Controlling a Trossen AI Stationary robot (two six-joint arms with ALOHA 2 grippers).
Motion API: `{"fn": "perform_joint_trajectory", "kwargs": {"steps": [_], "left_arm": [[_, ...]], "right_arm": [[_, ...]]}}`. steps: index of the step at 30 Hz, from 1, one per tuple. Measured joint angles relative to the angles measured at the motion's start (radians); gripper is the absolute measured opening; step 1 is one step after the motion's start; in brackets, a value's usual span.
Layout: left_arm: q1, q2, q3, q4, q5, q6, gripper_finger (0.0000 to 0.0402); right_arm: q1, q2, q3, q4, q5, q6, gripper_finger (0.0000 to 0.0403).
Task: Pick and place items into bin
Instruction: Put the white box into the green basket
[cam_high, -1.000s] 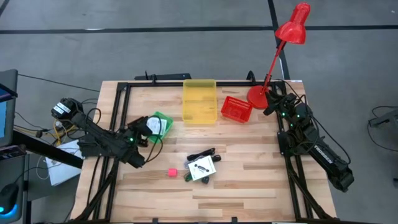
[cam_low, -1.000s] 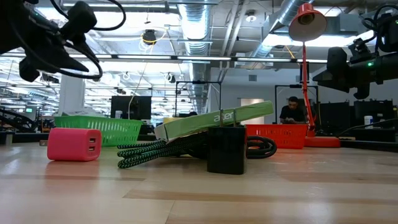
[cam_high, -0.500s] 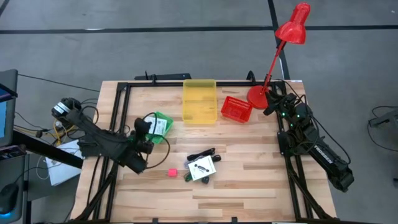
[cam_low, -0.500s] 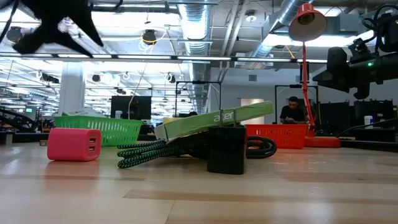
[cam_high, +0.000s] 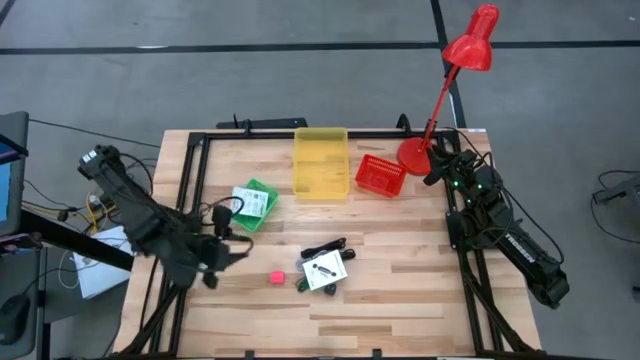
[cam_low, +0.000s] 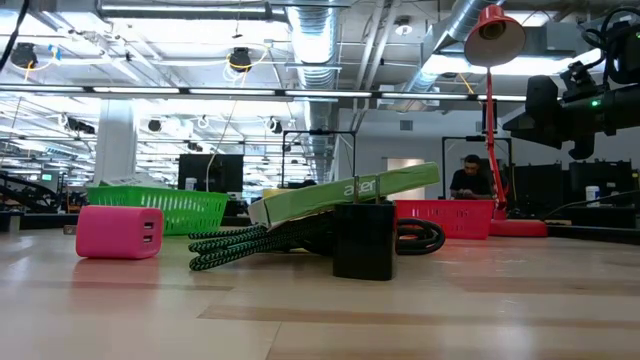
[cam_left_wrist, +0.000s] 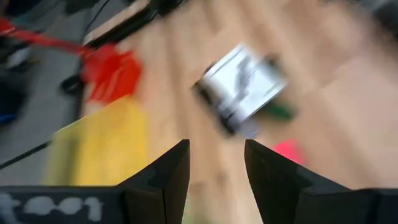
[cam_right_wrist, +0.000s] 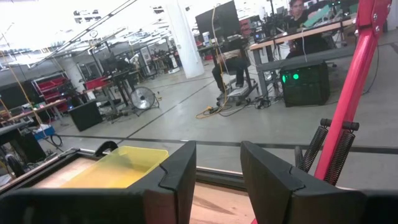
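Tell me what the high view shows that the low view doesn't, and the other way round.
Only the high view shows the yellow bin, the left gripper open and empty near the table's left edge, and the white packet in the green basket. Only the low view shows the room behind, with a seated person. Both show the pink cube, the black cable bundle, the red basket and the red lamp.
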Motion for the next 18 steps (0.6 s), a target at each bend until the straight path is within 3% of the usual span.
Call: {"fn": "perform_joint_trajectory", "kwargs": {"steps": [6, 13, 18], "left_arm": [[-0.056, -0.088, -0.051, 0.218, 0.171, 0.036, 0.0146], [-0.072, -0.186, -0.313, 0.616, 0.47, 0.045, 0.0146], [-0.072, -0.234, -0.482, 0.878, 0.581, -0.011, 0.0146]], "right_arm": [[0.0, 0.0, 0.0, 0.0, 0.0, 0.0, 0.0121], [0.0, 0.0, 0.0, 0.0, 0.0, 0.0, 0.0121], [0.0, 0.0, 0.0, 0.0, 0.0, 0.0, 0.0121]]}}
